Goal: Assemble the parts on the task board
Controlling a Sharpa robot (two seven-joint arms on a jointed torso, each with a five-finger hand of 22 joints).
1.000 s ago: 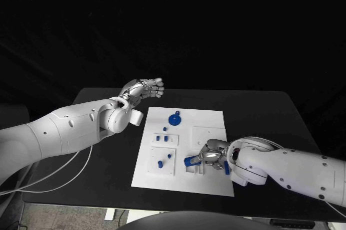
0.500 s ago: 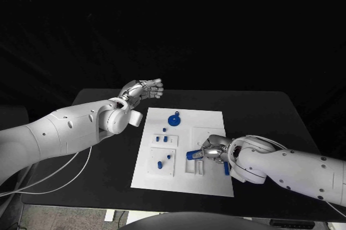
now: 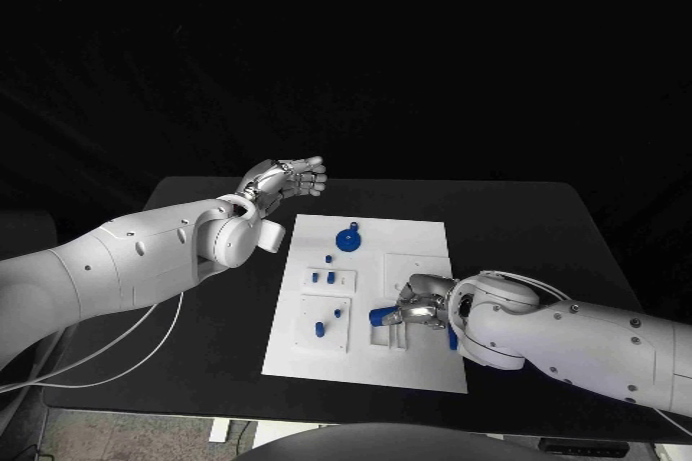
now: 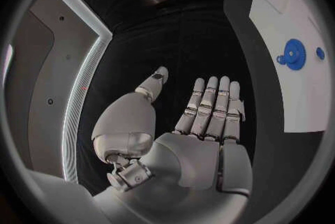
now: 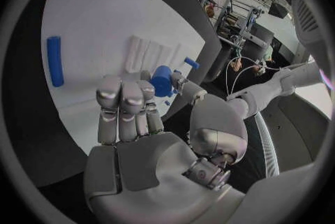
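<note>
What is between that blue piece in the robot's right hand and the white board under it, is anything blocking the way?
Nothing visible blocks it. The right hand holds the blue part over the task board, by the slotted block there. The other blue pieces lie off to the side. Whether the part already touches the board cannot be told.

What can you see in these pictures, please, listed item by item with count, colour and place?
table: one, black, under everything.
task board: one, white, in the middle of the table.
gear: one, blue, lying on the board's far part.
small pegs: several, blue, standing in the board's left blocks.
cylinder: one, blue, pinched in the right hand over the board's near middle.
bar: one, blue, lying on the board beside the right hand.
cables: two, white, trailing on the table under the left arm.
left hand: silver, held up empty beyond the board's far left corner.
right hand: silver, over the board, holding the cylinder.
</note>
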